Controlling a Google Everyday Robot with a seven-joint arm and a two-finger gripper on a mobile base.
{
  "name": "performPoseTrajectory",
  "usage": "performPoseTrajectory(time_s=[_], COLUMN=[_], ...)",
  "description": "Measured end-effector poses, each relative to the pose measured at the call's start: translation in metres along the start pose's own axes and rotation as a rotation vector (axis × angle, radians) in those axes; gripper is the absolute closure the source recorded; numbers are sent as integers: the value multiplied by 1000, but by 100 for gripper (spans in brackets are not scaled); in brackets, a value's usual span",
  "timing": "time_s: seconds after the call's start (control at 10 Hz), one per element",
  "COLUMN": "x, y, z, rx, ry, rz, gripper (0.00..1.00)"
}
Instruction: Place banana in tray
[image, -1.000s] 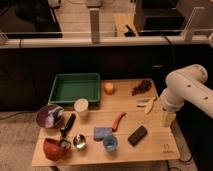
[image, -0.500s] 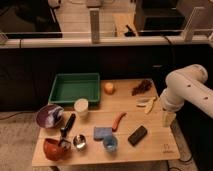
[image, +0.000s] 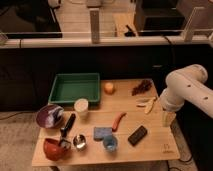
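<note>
The banana (image: 147, 104), small, pale yellow and curved, lies on the wooden table (image: 150, 147) near its right edge. The green tray (image: 74, 88) sits at the table's back left with nothing in it. My gripper (image: 168, 120) hangs from the white arm (image: 185, 90), pointing down at the table's right edge. It is just right of the banana and slightly nearer the front. It is open, with nothing in it, and it does not touch the banana.
An orange (image: 108, 88) and dark grapes (image: 142, 87) lie at the back. A white cup (image: 81, 107), purple bowl (image: 49, 115), red bowl (image: 54, 148), metal cup (image: 79, 141), blue sponge (image: 102, 133), blue cup (image: 110, 144), orange-red vegetable (image: 118, 121) and black block (image: 137, 135) fill the front.
</note>
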Motion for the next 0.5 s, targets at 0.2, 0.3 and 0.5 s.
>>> performPoseTrajectory(time_s=[0.2,0.3,0.5], x=[-9,-11,-11], y=[-24,-31,-32], z=[6,7,8], rx=[13,15,17], ry=[-3,-2,-2], rz=[-35,-46,-59], gripper=[20,20,20])
